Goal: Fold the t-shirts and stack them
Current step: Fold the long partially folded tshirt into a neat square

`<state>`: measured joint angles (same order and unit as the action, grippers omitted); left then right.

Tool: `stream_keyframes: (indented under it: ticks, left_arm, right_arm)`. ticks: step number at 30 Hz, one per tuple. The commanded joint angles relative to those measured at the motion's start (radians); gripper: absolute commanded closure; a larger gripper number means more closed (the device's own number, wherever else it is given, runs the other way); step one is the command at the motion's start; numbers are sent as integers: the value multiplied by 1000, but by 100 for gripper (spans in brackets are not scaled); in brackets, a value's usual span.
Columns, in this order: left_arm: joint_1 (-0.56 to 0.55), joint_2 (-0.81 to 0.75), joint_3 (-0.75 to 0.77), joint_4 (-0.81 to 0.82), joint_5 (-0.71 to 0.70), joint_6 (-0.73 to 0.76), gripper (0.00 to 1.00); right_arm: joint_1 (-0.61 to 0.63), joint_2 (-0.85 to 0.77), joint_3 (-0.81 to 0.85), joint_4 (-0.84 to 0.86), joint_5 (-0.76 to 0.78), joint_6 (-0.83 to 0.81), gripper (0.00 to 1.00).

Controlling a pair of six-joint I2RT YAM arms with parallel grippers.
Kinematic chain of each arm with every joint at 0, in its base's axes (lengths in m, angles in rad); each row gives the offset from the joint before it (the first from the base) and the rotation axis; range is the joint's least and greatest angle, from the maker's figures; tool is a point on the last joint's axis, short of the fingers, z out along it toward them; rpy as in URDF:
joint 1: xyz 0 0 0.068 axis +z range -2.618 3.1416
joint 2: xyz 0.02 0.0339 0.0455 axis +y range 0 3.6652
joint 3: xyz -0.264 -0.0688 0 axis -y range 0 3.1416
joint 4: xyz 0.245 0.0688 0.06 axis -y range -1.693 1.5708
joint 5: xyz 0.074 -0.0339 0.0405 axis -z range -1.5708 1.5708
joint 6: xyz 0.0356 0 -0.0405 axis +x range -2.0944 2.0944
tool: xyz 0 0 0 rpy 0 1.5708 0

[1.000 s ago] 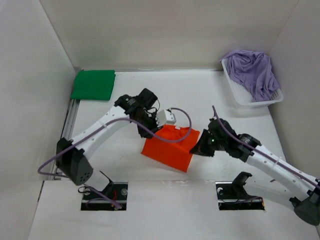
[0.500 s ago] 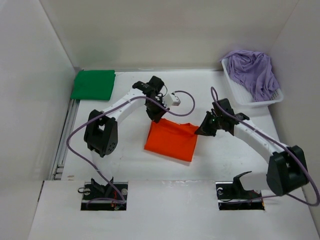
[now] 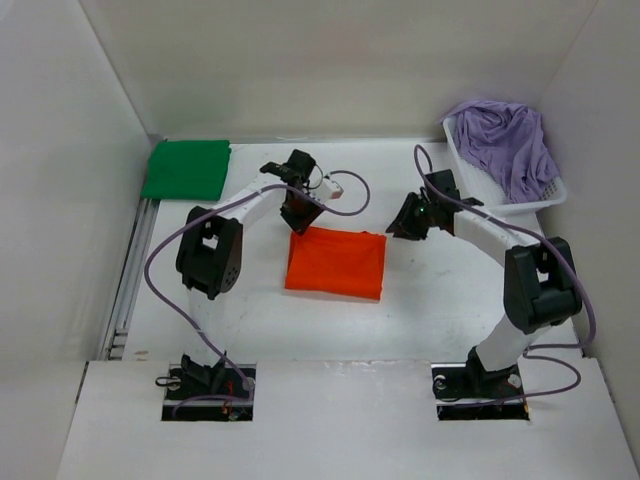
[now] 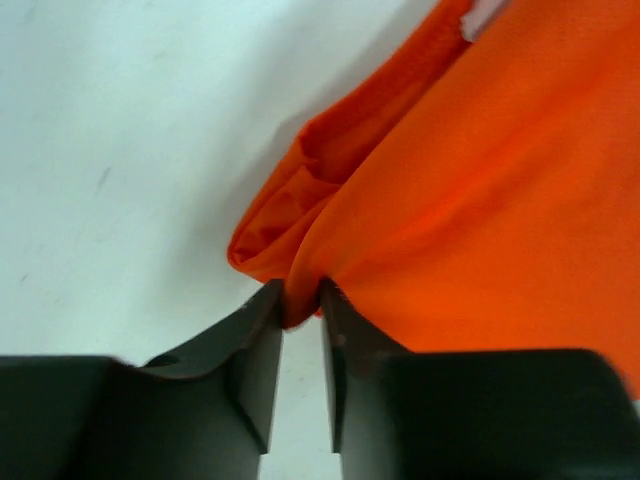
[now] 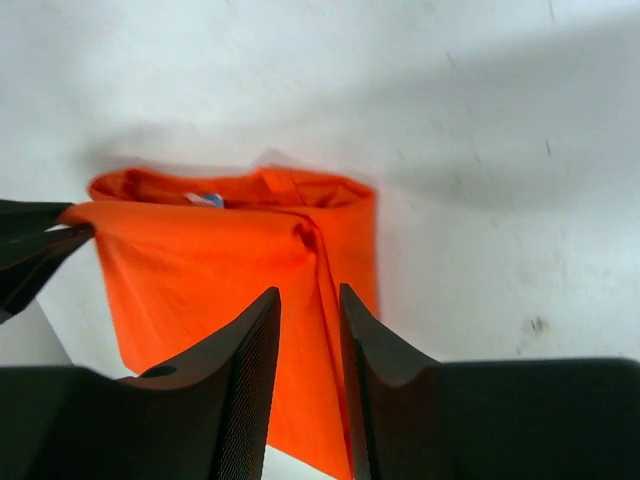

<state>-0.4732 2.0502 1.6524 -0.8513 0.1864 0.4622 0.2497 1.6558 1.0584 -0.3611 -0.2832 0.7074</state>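
The orange t-shirt (image 3: 336,263) lies folded in a flat rectangle mid-table. My left gripper (image 3: 300,222) is at its far left corner; in the left wrist view the jaws (image 4: 300,300) pinch a bunched fold of the orange t-shirt (image 4: 480,200) between their tips. My right gripper (image 3: 402,226) hovers just off the far right corner, its jaws (image 5: 310,295) parted, with the orange t-shirt (image 5: 210,270) lying under them and nothing held. The green t-shirt (image 3: 187,169) sits folded at the far left. The lavender t-shirt (image 3: 505,140) is heaped in the basket.
A white mesh basket (image 3: 492,200) stands at the far right against the wall. White walls close in the table on three sides. A metal rail (image 3: 135,260) runs along the left edge. Purple cables loop from both arms above the table.
Both arms drew back toward the far side, pulling the orange t-shirt flat and square. The right jaws have parted and let go of its corner; the left jaws have eased slightly.
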Motion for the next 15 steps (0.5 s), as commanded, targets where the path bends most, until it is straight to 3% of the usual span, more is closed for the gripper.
stream_keyframes:
  ticks: [1,4,5,10,15]
  left_arm:
    - [40,-15,46,63,-73,-66,77]
    - [52,-50,41,75,-93,-85,55]
    - [55,-71,37,89,-96,-86,53]
    - [55,-234,-29,207,-98,-141,45]
    - [-17,-321,-164,204,47,-177,43]
  right_arm:
    - [4,-4,103,99,42,-81,65]
    - [13,-62,72,80,73,-114,68]
    - [30,-88,49,77,79,-114,71]
    - [151,-185,-34,76,151,-82,83]
    - [240,-147,-48,114,162,-31,89]
